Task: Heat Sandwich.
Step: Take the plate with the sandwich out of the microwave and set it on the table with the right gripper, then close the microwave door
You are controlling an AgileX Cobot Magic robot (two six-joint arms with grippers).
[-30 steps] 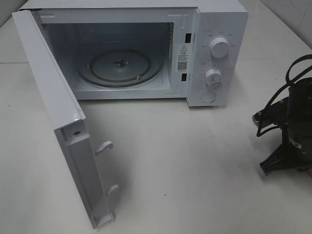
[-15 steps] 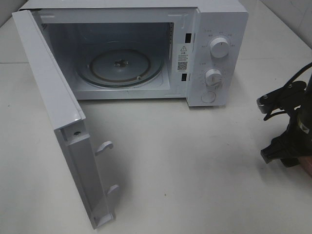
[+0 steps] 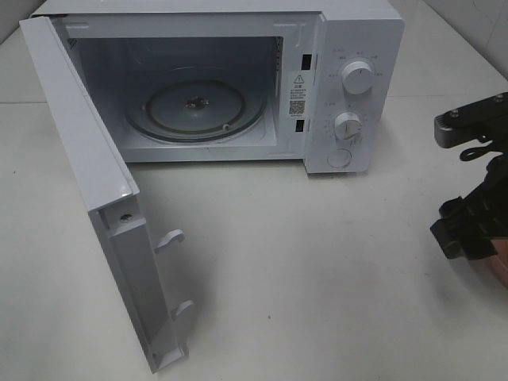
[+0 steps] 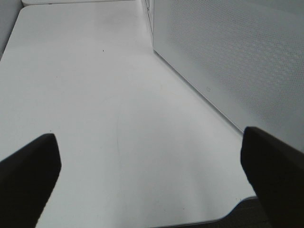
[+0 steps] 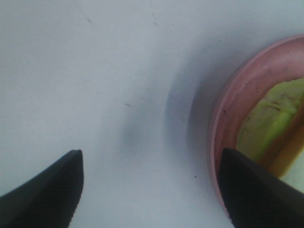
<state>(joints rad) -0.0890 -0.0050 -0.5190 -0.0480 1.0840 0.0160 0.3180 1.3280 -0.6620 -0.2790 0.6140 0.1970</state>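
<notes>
The sandwich shows only in the right wrist view, as a yellow-green layer with a tan edge lying on a round pink plate. My right gripper is open above the bare table, with one finger over the plate's rim and nothing between the fingers. In the high view my right arm stands at the right edge, with a sliver of the plate beneath it. My left gripper is open and empty over the table, beside the microwave door. It is out of the high view.
The white microwave stands at the back, its door swung wide open toward the front left. The glass turntable inside carries nothing. Two dials sit on its right panel. The white table spreads in front.
My right arm has risen and moved slightly to the right, toward the view's right edge. The microwave and its door have not moved.
</notes>
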